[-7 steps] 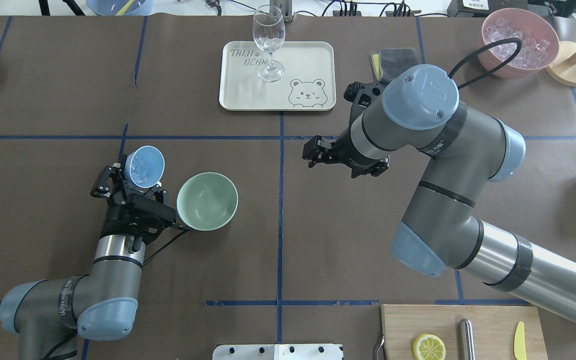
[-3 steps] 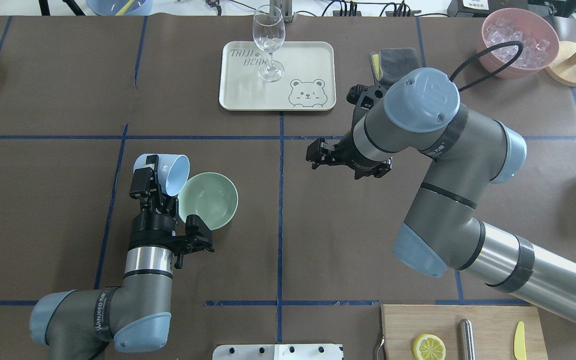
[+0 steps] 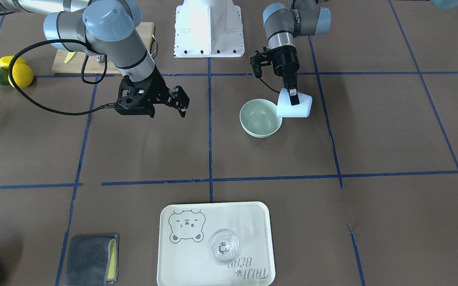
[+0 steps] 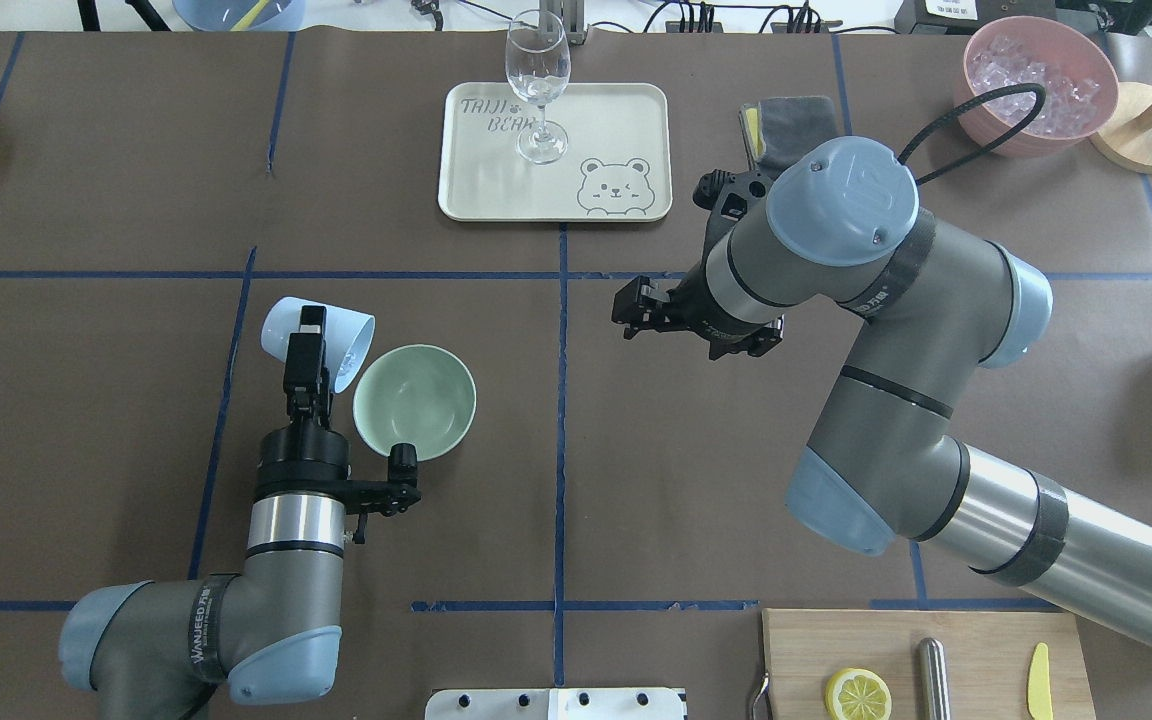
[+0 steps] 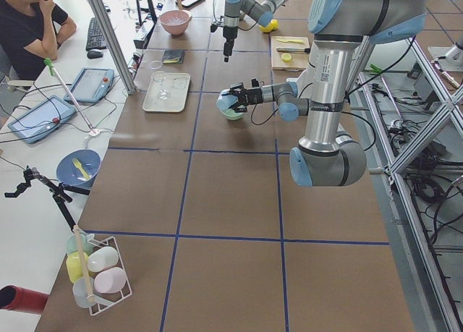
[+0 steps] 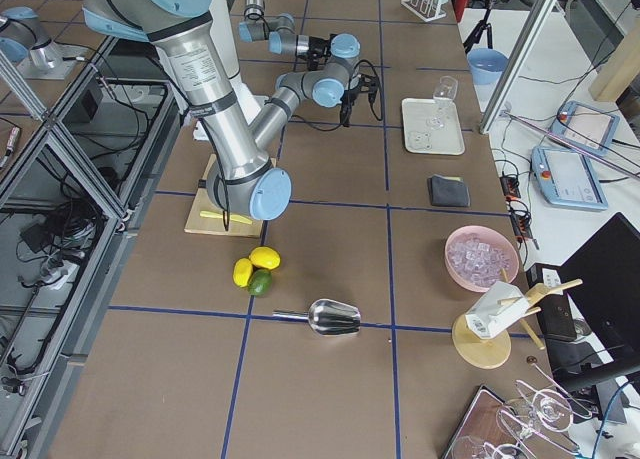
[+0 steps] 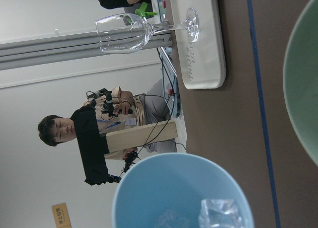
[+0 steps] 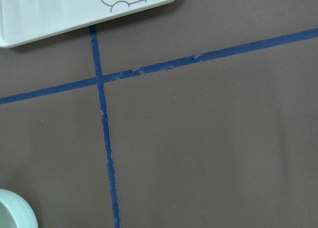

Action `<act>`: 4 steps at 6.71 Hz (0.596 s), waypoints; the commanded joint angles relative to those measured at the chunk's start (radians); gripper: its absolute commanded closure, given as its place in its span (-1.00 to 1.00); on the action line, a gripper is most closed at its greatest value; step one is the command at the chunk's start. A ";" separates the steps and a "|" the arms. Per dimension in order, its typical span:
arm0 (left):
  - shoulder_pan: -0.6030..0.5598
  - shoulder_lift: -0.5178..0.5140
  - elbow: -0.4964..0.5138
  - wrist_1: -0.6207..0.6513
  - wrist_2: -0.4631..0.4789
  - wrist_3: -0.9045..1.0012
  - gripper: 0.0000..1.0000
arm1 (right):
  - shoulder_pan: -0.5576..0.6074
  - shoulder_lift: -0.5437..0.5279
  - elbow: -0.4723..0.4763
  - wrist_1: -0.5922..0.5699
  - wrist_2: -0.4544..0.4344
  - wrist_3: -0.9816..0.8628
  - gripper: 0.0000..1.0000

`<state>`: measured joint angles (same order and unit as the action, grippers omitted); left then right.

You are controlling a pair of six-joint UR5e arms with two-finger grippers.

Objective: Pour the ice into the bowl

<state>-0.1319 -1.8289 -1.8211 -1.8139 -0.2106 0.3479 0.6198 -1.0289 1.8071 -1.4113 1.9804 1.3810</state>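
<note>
My left gripper point(image 4: 313, 345) is shut on a light blue cup point(image 4: 348, 340), which lies tipped on its side with its mouth toward the mint-green bowl point(image 4: 414, 402). The cup's rim hangs at the bowl's left edge. In the left wrist view clear ice cubes point(image 7: 221, 215) rest inside the cup point(image 7: 184, 188), near its rim, and the bowl point(image 7: 303, 89) curves in at the right. The bowl's inside looks bare point(image 3: 261, 118). My right gripper point(image 4: 628, 312) hovers open and empty over the table, right of the centre line.
A cream tray point(image 4: 616, 120) with a wine glass point(image 4: 537, 85) sits at the far middle. A pink bowl of crushed ice point(image 4: 1039, 85) and a grey cloth point(image 4: 786, 125) are at the far right. A cutting board point(image 4: 921, 665) holds a lemon slice near the robot.
The left wrist has rolled, tipping the cup from mouth-up onto its side toward the bowl. The right arm has shifted only slightly.
</note>
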 commanded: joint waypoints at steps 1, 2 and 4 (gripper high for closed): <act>0.000 0.002 0.005 -0.001 0.022 0.089 1.00 | 0.000 0.001 0.000 0.000 0.000 0.001 -1.00; 0.000 0.003 0.006 -0.001 0.023 0.118 1.00 | 0.000 0.001 0.000 0.000 0.000 0.001 -1.00; 0.000 0.003 0.006 0.001 0.023 0.143 1.00 | -0.002 0.001 0.000 0.000 0.000 0.004 -1.00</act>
<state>-0.1319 -1.8257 -1.8151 -1.8143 -0.1875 0.4818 0.6190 -1.0278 1.8070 -1.4113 1.9804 1.3837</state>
